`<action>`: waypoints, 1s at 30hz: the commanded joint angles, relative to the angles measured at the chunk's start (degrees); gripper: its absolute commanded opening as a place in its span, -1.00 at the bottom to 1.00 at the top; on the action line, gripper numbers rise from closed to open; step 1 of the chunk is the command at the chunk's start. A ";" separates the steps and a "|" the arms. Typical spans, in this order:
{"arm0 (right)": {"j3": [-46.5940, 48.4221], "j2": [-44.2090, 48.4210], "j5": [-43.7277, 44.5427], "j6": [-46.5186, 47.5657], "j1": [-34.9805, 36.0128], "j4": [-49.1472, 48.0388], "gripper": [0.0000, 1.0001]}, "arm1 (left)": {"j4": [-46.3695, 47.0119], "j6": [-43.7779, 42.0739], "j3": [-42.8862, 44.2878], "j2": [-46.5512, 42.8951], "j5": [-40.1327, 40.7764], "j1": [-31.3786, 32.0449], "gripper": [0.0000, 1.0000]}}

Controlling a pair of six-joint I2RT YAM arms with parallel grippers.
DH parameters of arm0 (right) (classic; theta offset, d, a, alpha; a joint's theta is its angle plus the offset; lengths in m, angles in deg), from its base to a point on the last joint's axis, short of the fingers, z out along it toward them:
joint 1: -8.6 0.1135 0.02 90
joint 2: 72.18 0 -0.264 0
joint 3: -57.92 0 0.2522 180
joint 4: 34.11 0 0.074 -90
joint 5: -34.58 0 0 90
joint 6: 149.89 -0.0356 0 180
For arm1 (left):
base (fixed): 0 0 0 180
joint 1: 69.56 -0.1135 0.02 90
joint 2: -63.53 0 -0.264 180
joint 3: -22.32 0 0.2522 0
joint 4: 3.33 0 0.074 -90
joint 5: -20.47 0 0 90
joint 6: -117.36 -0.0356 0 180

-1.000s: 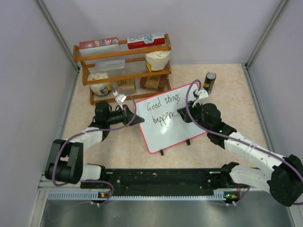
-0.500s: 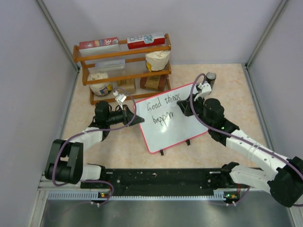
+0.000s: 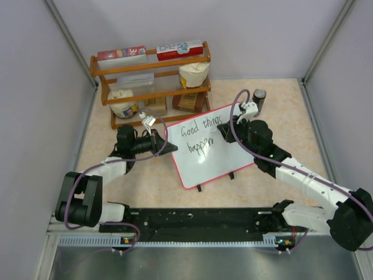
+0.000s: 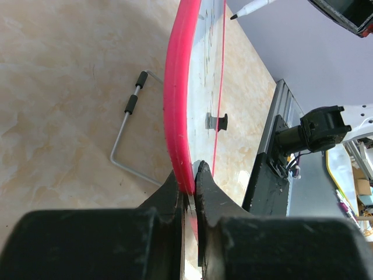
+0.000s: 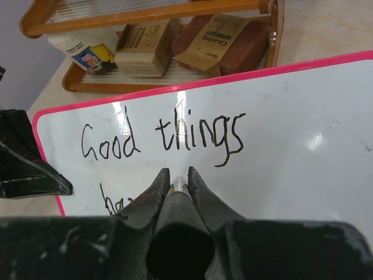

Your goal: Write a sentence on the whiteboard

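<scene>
Mid-counter, your left end effector (image 4: 187, 177) is clenched on the left edge of the pink-framed whiteboard (image 3: 218, 160). It braces the board at a tilt on its clip feet, likely so pen pressure cannot tip it. Your right end effector (image 5: 178, 182) grasps a marker (image 4: 253, 6), poised by the second line of the sentence (image 5: 163, 134), which reads "Good things" above an unfinished "happen". A wooden rack (image 3: 152, 66) stands toward the far-left corner.
</scene>
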 commanded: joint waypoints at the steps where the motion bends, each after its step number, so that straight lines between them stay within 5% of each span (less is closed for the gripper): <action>1: -1.28 -0.05 1.40 0.49 -0.59 -1.78 -1.00 | -5.55 -13.58 -3.15 1.10 1.31 2.00 -1.00; 30: -5.24 3.02 2.01 0.32 -0.76 -2.39 -1.00 | -5.46 -13.58 -3.24 0.83 1.40 2.00 -1.00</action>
